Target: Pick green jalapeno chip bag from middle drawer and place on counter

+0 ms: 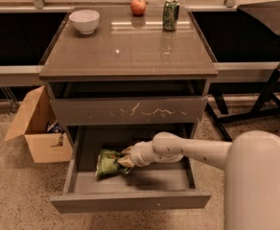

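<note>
The claw (125, 158) is down inside the open drawer (130, 201). The green chip bag (108, 162) lies touching its tip. I cannot tell if the claw grips it. The bench (130, 51) is up above.

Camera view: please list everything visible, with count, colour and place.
counter: one, glossy grey-brown, cabinet top
bowl: one, white, counter's back left
apple: one, red, counter's back centre
drink can: one, green, counter's back right
scratched drawer front: one, grey, shut, under counter
middle drawer: one, grey, open, below
green jalapeno chip bag: one, green, middle drawer's left part
cardboard box: one, brown, floor left of cabinet
stand: one, black, floor at right
arm: one, white, reaching into middle drawer
hand: one, pale, at the bag's right edge
</note>
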Action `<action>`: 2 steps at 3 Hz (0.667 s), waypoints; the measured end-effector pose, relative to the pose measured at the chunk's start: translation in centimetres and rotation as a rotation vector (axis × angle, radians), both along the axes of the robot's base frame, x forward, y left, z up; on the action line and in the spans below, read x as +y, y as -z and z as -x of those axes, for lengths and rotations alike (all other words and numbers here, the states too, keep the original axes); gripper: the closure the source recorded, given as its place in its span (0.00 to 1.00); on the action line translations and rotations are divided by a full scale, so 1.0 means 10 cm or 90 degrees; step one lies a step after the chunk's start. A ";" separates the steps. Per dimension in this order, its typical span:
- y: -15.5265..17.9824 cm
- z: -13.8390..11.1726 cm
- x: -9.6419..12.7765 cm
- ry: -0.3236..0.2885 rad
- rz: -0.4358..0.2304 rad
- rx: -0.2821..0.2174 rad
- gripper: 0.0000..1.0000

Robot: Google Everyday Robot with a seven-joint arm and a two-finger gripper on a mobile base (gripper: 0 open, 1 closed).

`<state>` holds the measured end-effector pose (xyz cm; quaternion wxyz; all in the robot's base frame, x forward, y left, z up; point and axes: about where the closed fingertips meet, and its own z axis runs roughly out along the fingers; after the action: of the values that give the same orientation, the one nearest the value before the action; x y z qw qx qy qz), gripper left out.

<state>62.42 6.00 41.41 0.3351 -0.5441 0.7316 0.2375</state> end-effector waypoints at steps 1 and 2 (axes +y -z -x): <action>-0.24 0.16 -0.06 -0.023 -0.045 -0.030 1.00; -0.78 0.29 -0.29 -0.068 -0.142 -0.099 1.00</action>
<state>59.50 3.09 49.22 0.4362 -0.5583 0.6427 0.2915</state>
